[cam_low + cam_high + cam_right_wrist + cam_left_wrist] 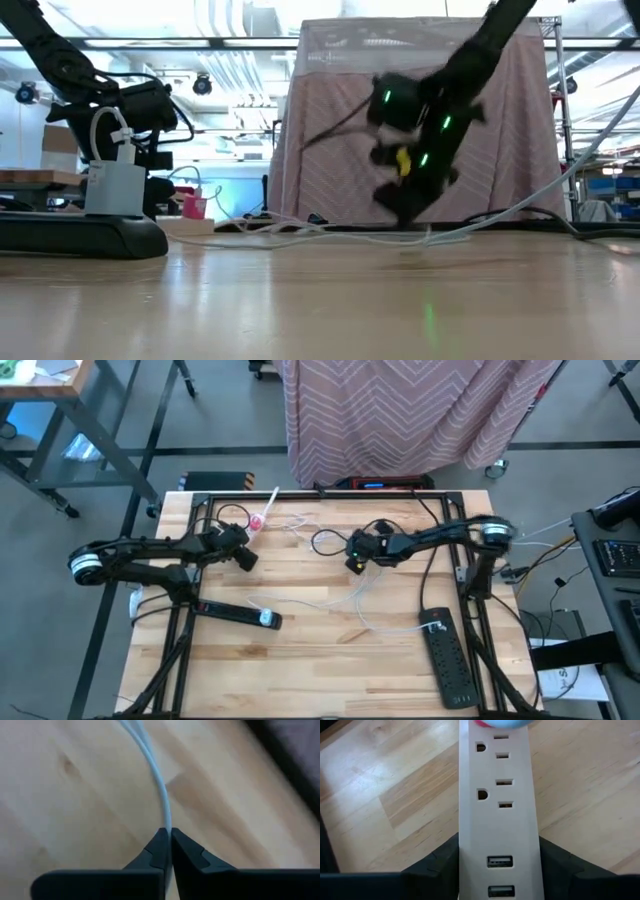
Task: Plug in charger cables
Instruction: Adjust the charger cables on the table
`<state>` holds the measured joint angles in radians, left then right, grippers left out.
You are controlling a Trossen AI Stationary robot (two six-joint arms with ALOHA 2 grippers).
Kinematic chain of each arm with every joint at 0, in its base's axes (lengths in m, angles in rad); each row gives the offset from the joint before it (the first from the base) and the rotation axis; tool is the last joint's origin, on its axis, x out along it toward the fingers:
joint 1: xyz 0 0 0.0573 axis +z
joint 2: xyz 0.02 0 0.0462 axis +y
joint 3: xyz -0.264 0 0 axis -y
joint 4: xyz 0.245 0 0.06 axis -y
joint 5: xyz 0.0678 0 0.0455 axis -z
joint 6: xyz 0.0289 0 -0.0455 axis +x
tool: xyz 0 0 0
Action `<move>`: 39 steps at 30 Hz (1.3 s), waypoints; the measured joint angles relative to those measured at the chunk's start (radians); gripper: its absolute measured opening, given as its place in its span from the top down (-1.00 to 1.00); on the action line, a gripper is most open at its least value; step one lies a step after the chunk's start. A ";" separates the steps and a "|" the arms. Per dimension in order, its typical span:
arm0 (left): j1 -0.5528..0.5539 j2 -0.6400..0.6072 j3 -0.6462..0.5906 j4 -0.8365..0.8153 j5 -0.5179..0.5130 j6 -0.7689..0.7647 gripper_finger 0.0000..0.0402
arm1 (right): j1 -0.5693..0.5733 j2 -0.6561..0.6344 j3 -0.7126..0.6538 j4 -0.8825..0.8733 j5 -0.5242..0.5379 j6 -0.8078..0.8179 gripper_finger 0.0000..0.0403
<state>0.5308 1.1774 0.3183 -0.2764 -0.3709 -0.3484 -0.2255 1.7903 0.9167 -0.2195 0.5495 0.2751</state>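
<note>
My left gripper (240,550) is shut on a white power strip (498,795) at the table's far left. The strip has outlets and USB ports, and a pink and light-blue plug block (502,722) sits in it farther along. My right gripper (355,560) stands near the table's middle, above the wood in the low view (405,205). It is shut on a thin white charger cable (160,785). More white cable (345,600) lies slack in loops on the table. A light-blue plug block (115,188) stands in a black power strip (80,235). My left gripper holds the white power strip's two long sides (465,855) between its two fingers, at the end with the USB ports. The strip runs straight on ahead of the fingers. Whether it rests on the table, I cannot tell. My right gripper pinches the thin white cable (167,827) between its two fingertips, coming down at a slant. From the tips the cable runs on ahead over the wood, slack.
A second black power strip (448,655) lies at the near right with a white plug in its far end. Black cords loop at the far edge (325,543). A pink patterned cloth (420,420) hangs behind the table. The near middle of the wood is bare.
</note>
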 joint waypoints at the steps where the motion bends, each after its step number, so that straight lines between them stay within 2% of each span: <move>1: 0.000 0.000 0.000 0.000 0.000 0.000 0.10 | 0.011 -0.040 0.003 -0.049 0.024 0.021 0.99; 6: 0.000 0.000 0.000 0.000 -0.005 0.000 0.09 | 0.088 -0.237 0.001 -0.363 0.122 0.174 1.00; 9: 0.000 0.000 -0.001 0.000 -0.006 -0.002 0.03 | 0.167 -0.364 0.001 -0.443 0.169 0.273 1.00; 16: 0.000 0.000 -0.001 -0.001 -0.008 -0.013 0.11 | 0.403 -0.590 -0.005 -0.454 0.332 0.387 1.00; 22: 0.000 0.000 -0.001 -0.001 -0.009 -0.022 0.04 | 0.606 -0.674 -0.005 -0.358 0.527 0.362 1.00; 24: 0.000 0.000 -0.001 -0.001 -0.009 -0.023 0.04 | 0.662 -0.681 -0.005 -0.259 0.593 0.263 1.00; 26: 0.001 0.000 -0.001 -0.001 -0.009 -0.023 0.06 | 0.710 -0.677 -0.005 -0.114 0.638 0.097 1.00; 32: 0.001 0.000 -0.001 -0.001 -0.011 -0.023 0.11 | 0.804 -0.646 -0.003 0.431 0.648 -0.434 1.00; 39: 0.001 0.000 -0.001 -0.001 -0.012 -0.021 0.06 | 0.806 -0.676 -0.002 0.877 0.682 -0.831 1.00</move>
<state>0.5320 1.1778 0.3172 -0.2771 -0.3824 -0.3691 0.5806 1.1141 0.9146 0.6573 1.2318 -0.5564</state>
